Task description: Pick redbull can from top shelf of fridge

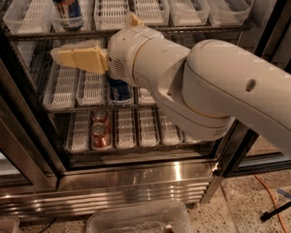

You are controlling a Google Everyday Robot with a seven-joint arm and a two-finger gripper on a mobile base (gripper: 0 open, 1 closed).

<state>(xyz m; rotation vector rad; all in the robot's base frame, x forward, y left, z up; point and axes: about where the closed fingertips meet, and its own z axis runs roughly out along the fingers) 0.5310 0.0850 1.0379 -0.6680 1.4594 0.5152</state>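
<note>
Behind and all around the redbull can, the fridge: dark door frames, ribbed steel base far below the can, three racks of white lane trays.

Down and to the right of the can, the pale robot arm, bulky, covering the right part of the two lower racks.

Directly under the can, the top shelf. Can upright there, in the second lane tray from the left, its top cut off by the upper edge of the view.

Just below the can, the gripper: tan, pointing left, lying across the upper part of the middle rack. Apart from the can, holding nothing, touching nothing visible. Open or closed: open.

Bare lane trays on either side of the can; dark left door frame close on the can's left.

Below and right of the can, a blue-and-white can on the middle rack, partly hidden behind the wrist.

Further below the can, two red cans on the bottom rack.
</note>
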